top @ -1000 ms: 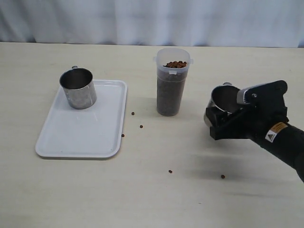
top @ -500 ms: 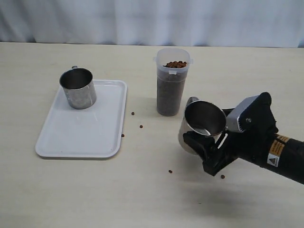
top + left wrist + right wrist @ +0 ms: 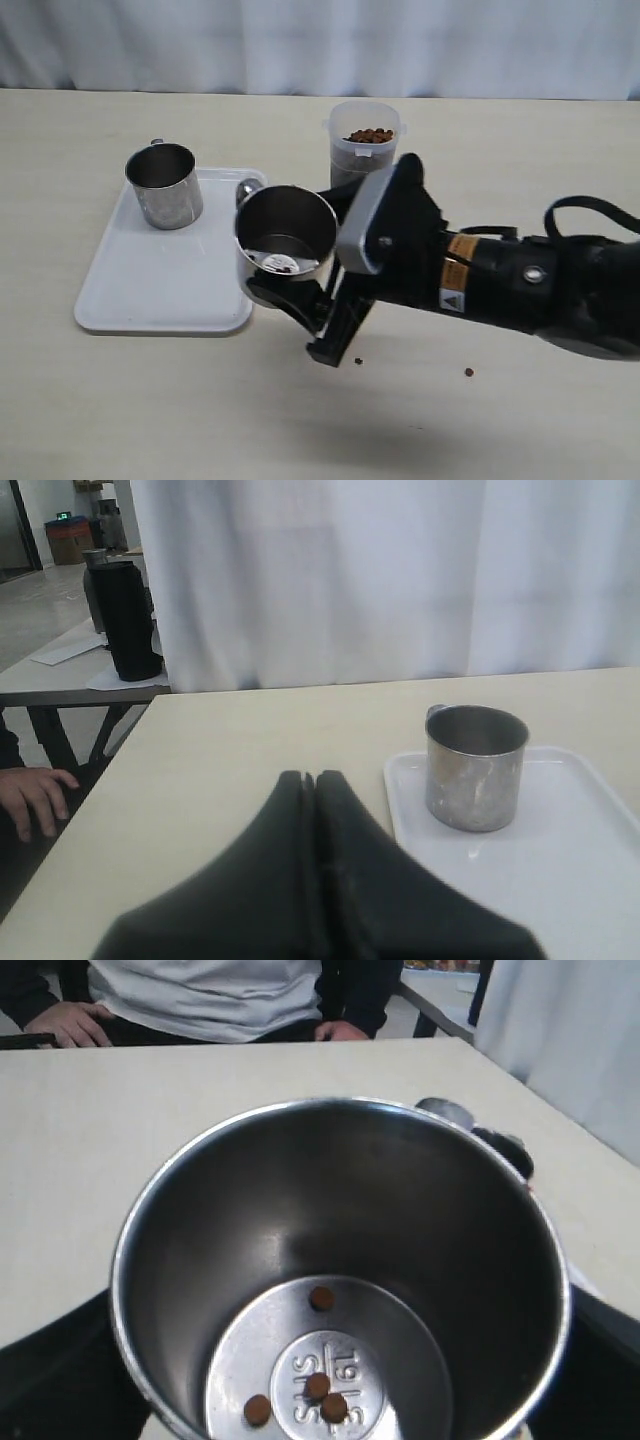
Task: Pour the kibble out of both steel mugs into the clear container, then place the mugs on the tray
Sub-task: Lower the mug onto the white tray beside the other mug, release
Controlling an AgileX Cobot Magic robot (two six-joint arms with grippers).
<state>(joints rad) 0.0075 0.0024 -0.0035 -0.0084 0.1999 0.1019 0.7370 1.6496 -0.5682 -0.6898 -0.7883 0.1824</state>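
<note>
The step in hand is judged to be the placing of the second steel mug (image 3: 285,228) on the tray (image 3: 170,285); pouring appears complete. The first steel mug (image 3: 163,186) stands upright on the tray's far left portion, empty so far as the views show. The right gripper (image 3: 300,300) holds the second mug with its jaws spread wide around the lower body, one on each side. This mug is roughly upright, mouth up, and appears over the tray's right edge, raised off it. The right wrist view shows four pellets (image 3: 318,1385) left on the mug's bottom. The clear container (image 3: 365,140) stands on the table just beyond the tray's far right corner, apart from it, with kibble (image 3: 370,135) filling it almost to the rim. A few stray pellets (image 3: 468,372) lie on the table to the right of the tray. The left gripper (image 3: 315,870) has its fingers pressed together on nothing and faces the tray's first mug from off the tray. The next move calls for carrying the held mug over the bare near half of the tray, well clear of the first mug. It must then be lowered until its base sits flat, the jaws opened, and the gripper withdrawn without tipping it.
</note>
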